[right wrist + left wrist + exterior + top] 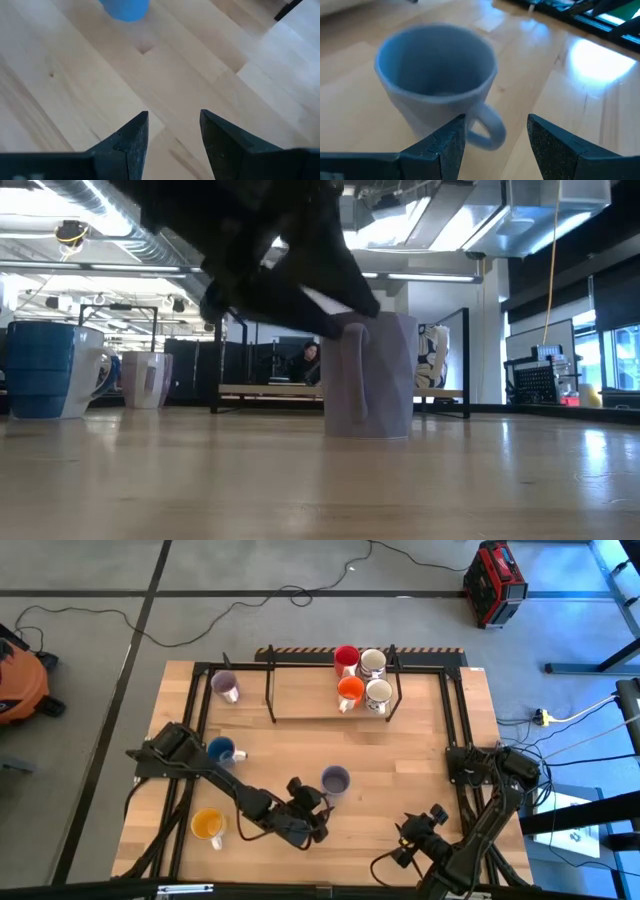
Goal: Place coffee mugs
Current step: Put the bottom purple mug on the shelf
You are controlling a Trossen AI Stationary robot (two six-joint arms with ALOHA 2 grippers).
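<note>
While approaching the lilac mug [335, 780] upright at mid-counter [420, 760], left gripper [312, 808] noted partly open and empty, mug handle [487, 131] just ahead between its fingers; right gripper [415, 838] farther, parted, idle.

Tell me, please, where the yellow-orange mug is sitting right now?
In the high view, the yellow-orange mug stands near the table's front-left corner, below the blue mug and left of the left gripper.
</note>
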